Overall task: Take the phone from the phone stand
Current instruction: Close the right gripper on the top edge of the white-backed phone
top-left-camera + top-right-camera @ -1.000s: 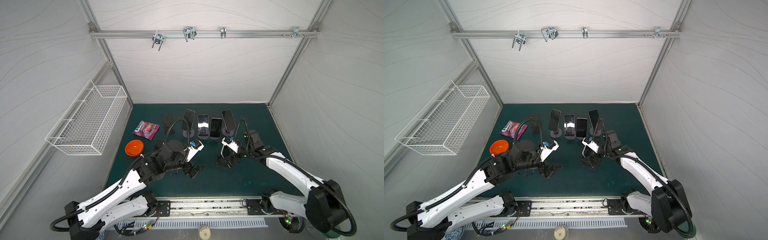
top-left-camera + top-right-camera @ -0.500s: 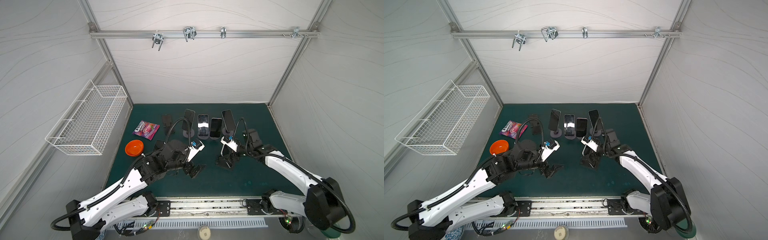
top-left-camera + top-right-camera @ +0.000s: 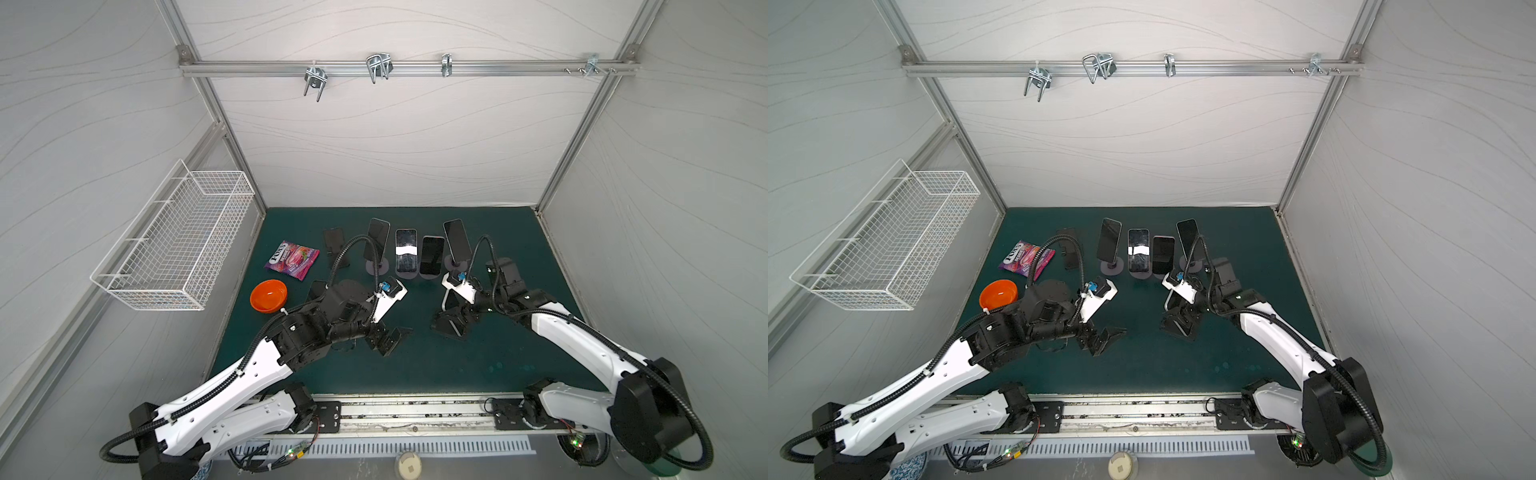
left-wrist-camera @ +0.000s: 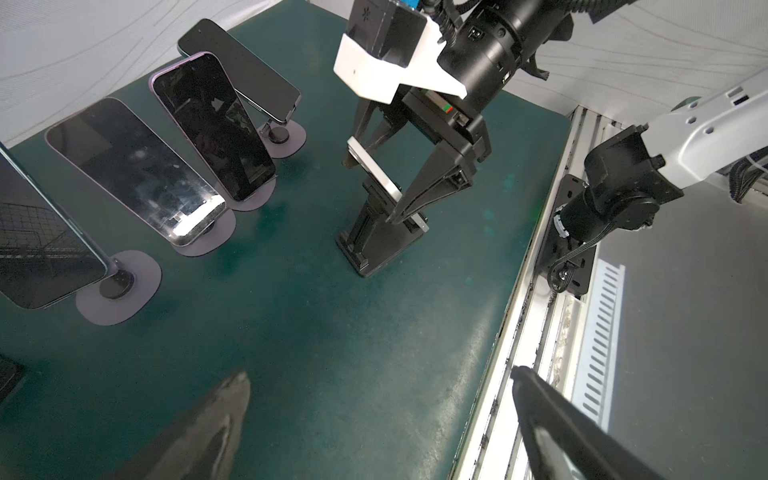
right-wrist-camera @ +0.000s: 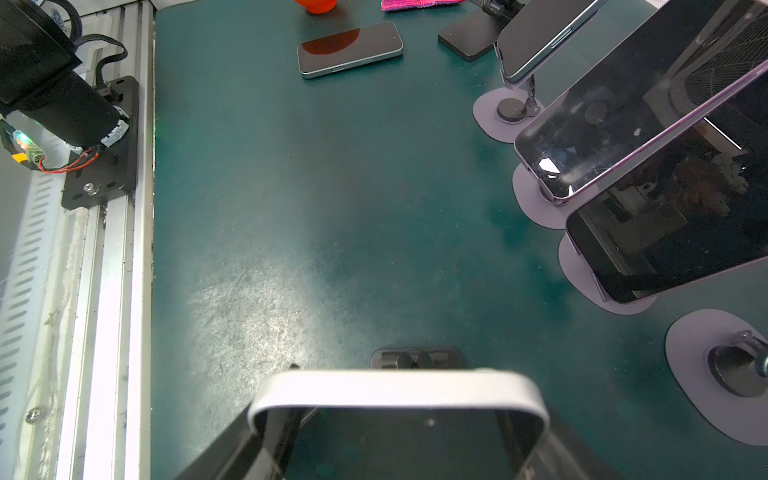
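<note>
The left arm (image 3: 232,382) stretches in from seven o'clock, the left gripper (image 3: 392,337) low, jaws spread wide and pointing toward three o'clock. The right arm (image 3: 582,345) enters from five o'clock, and the right gripper (image 4: 371,188) tips downward (wrist bent), fingers clamping the phone (image 4: 376,172) by its edges.

Extras around the green mat (image 3: 457,365)
An orange bowl (image 3: 268,295) sits near a pink candy packet (image 3: 292,260); a wire basket (image 3: 174,241) hangs on the wall.
</note>
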### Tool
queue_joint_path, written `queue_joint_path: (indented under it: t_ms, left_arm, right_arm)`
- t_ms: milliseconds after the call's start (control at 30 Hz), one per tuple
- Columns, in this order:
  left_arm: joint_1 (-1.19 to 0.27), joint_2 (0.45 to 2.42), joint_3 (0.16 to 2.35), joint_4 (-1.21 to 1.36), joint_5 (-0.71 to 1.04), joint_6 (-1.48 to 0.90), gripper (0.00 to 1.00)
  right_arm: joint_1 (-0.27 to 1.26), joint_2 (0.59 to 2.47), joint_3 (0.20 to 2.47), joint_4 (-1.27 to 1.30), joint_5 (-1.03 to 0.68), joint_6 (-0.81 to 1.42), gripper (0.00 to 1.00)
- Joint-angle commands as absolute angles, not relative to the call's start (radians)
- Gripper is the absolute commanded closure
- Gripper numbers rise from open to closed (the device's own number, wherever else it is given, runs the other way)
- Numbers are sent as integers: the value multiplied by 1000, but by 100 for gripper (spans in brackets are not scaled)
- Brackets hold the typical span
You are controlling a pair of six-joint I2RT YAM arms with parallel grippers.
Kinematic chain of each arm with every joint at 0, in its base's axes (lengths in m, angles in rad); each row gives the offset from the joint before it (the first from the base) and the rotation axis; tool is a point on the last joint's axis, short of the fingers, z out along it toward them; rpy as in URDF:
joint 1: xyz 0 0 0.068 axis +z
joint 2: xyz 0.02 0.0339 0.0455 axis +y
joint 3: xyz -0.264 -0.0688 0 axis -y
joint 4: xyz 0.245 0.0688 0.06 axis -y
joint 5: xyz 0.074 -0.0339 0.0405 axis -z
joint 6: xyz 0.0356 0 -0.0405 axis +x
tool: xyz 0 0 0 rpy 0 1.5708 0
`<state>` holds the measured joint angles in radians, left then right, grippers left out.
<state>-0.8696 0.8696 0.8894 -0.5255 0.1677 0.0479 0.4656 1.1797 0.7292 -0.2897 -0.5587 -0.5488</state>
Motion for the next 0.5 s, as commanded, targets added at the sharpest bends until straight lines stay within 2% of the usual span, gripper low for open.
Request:
queue_joint_path:
  t_ms: [0, 467]
  left_arm:
    - [-873, 845, 891, -506, 151, 31, 1]
    - [-873, 811, 876, -505, 123, 27, 1]
  right_arm:
    - [472, 1155, 749, -326, -591, -582, 29]
    - [472, 1123, 814, -389, -594, -553, 41]
